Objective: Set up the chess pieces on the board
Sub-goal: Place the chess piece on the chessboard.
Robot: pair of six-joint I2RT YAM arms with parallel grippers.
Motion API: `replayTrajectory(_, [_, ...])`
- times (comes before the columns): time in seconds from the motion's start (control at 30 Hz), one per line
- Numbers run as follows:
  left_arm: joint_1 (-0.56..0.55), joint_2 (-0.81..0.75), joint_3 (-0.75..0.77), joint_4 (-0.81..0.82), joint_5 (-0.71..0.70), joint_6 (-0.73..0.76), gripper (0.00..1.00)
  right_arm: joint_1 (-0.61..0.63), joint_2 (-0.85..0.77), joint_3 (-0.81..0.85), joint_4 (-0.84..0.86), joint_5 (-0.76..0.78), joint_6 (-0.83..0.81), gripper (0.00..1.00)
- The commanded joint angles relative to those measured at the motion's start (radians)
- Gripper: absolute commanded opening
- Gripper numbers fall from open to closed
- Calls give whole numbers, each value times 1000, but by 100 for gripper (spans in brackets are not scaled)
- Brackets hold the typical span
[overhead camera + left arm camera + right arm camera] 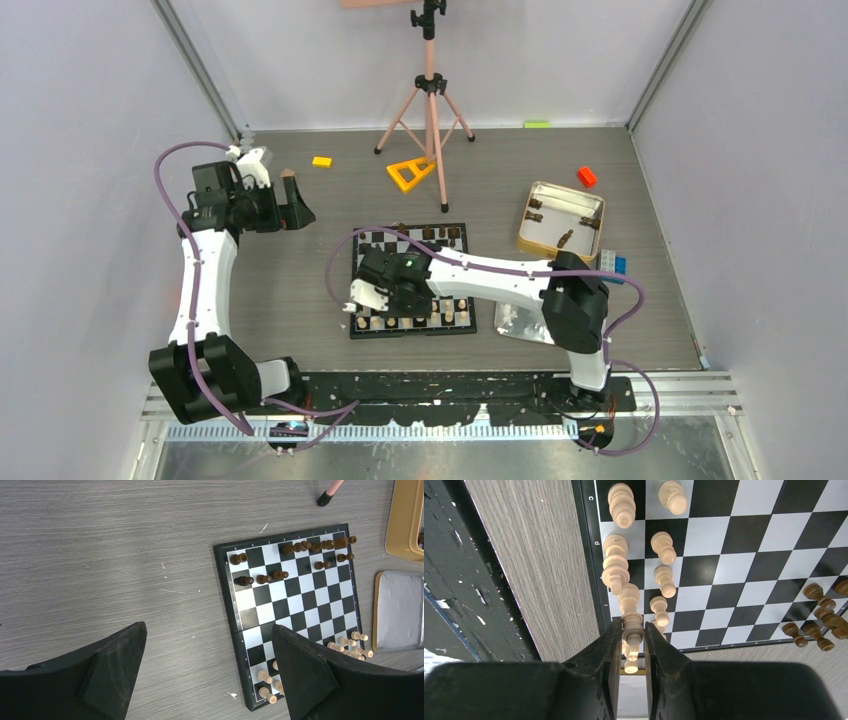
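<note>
Right wrist cam: setup partly done, I reckon.
My right hand pinches a light piece at the board near row, left hand hangs wide open, some dark pieces sit in the tin.

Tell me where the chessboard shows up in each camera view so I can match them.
Top external: the board lies at centre, partly under the right arm.
Left wrist: the board sits right of centre.
Right wrist: the board fills the upper right, beyond the right gripper pinching a light piece.
Shared landmark: the light chess pieces lined along one board edge.
</note>
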Motion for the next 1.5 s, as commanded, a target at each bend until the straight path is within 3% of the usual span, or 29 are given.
replayTrajectory(0.0, [13, -18, 25, 12, 32, -2, 100, 12, 11, 2, 23, 24, 11, 2])
replayTrajectory(1.23, [28, -12, 9, 26, 62, -2, 100, 25, 53, 14, 16, 13, 4, 2])
replayTrajectory(1.47, [31, -9, 7, 28, 68, -2, 100, 26, 61, 13, 12, 11, 4, 10])
